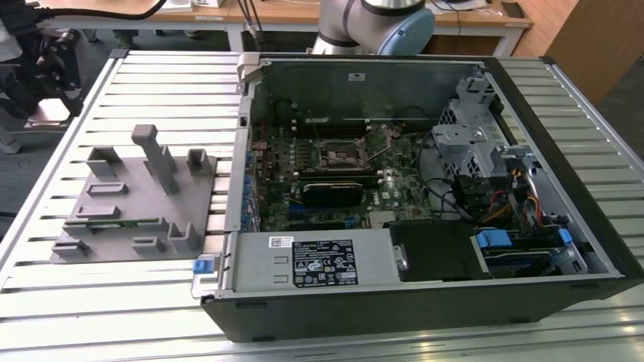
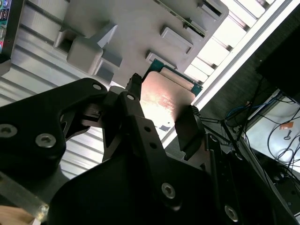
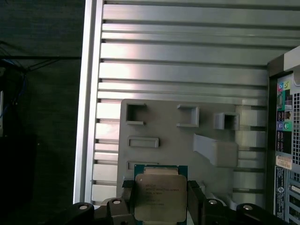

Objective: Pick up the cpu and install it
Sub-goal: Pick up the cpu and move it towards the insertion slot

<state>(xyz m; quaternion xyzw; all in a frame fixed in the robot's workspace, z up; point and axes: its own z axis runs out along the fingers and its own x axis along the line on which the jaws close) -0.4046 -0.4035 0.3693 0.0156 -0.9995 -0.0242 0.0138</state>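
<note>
The cpu point(image 3: 159, 197), a flat square chip with a silvery top and green edge, sits between my gripper's point(image 3: 161, 200) two black fingers point(image 3: 129, 197). In the second wrist view the cpu point(image 2: 166, 96) is clamped on two opposite edges by the gripper point(image 2: 161, 110), which is shut on it. The chip hangs above the grey fixture plate point(image 3: 164, 126), clear of the plate's blocks. In the exterior view the motherboard's square cpu socket point(image 1: 337, 154) lies inside the open computer case point(image 1: 423, 302).
The grey fixture plate point(image 1: 131, 204) with raised blocks lies on the slatted aluminium table point(image 1: 60, 302) at the exterior view's left, a green memory stick point(image 1: 111, 222) in one slot. Drive cages and cables point(image 1: 493, 188) crowd the case's right side. The arm's base point(image 1: 378, 23) stands behind the case.
</note>
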